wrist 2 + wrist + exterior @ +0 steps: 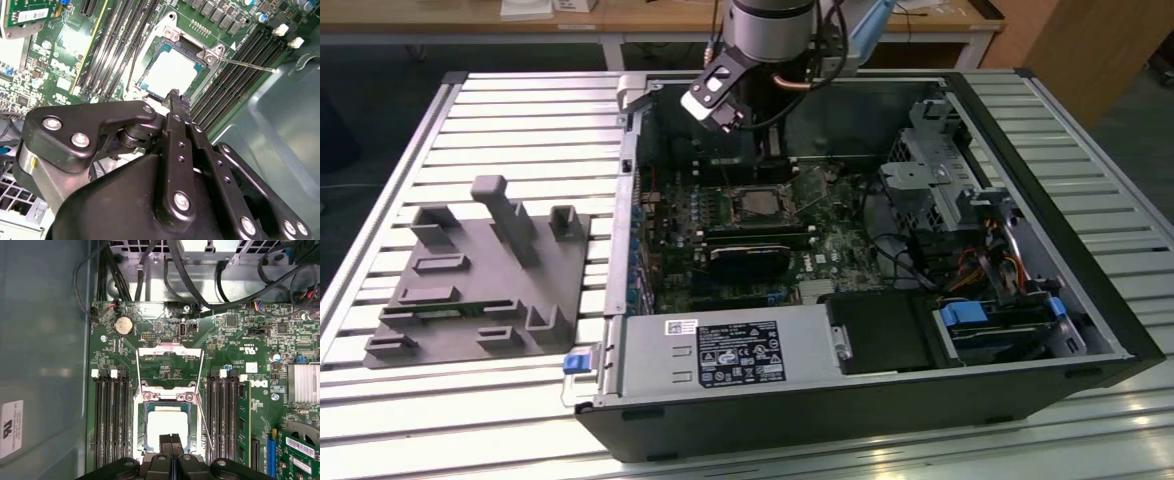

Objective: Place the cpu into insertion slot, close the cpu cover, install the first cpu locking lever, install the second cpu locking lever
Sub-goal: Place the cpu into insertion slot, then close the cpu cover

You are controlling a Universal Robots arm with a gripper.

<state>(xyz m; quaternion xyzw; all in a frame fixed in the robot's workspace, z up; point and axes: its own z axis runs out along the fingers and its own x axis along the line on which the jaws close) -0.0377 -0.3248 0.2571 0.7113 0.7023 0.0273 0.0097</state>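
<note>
The cpu [167,421] lies flat in the insertion slot [144,407], in the middle of the green board [225,335] inside the open computer case [854,410]. The slot's metal cover [170,352] is flipped open beside it. The gripper [171,438] hangs just over the cpu with its fingers pressed together, holding nothing.

Cpu [169,75] sits flat in insertion slot [186,49], pale face up, uncovered. Black hand [174,96] in foreground, tip at slot's edge. Thin metal lever [247,65] sticks out across black memory slots [235,62]. Green board [55,60] all around.
</note>
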